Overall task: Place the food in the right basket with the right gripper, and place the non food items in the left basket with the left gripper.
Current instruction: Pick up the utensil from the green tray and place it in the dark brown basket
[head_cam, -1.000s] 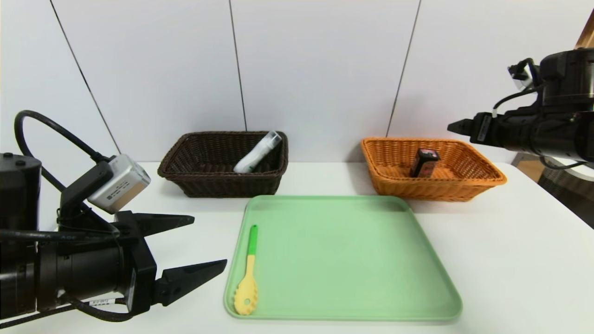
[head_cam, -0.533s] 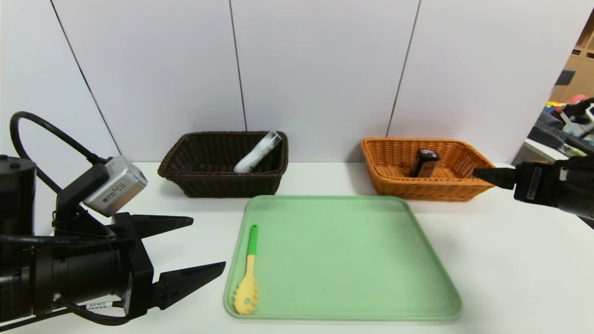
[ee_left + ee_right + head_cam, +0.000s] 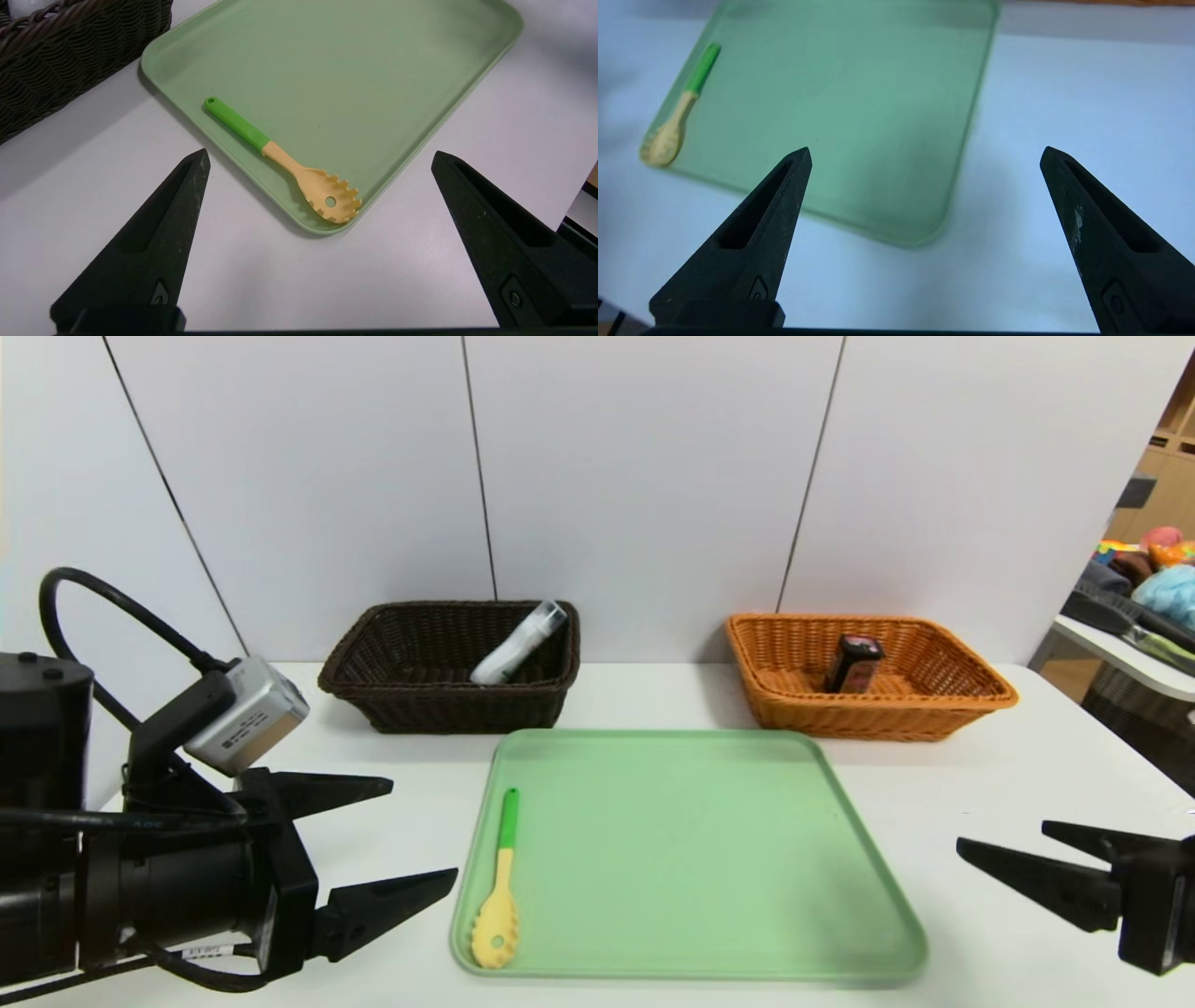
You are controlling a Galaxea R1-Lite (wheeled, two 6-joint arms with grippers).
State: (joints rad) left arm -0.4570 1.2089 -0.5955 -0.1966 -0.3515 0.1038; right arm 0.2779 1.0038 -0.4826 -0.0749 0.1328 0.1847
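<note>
Head view shows the sorting mostly done. The carton (image 3: pixel 853 663) stands upright in the orange basket (image 3: pixel 971 695) at the back right, so the food is already placed. The bottle (image 3: pixel 518 644) leans inside the dark basket (image 3: pixel 373 695) at the back left, its cap resting near the rim. Only the spoon (image 3: pixel 498 887) is left: it lies flat along the left side of the green tray (image 3: pixel 709 859), slotted bowl in the near corner, handle pointing toward the baskets.

The left claw (image 3: pixel 420 835) hangs above the bench (image 3: pixel 1008 803) just beside the tray's left edge, jaws spread wide and empty; the left wrist view has the spoon (image 3: pixel 285 161) straight ahead of it. The right claw (image 3: pixel 1013 849) sits low at the near right, clear of the tray, also wide open with nothing in it.

The spoon lies close against the tray's raised lip, which will probably crowd one finger on the way down. Bare bench lies between tray and dark basket, so the carry looks unobstructed; the basket's front wall has to be cleared, and the bottle takes up its right half.
</note>
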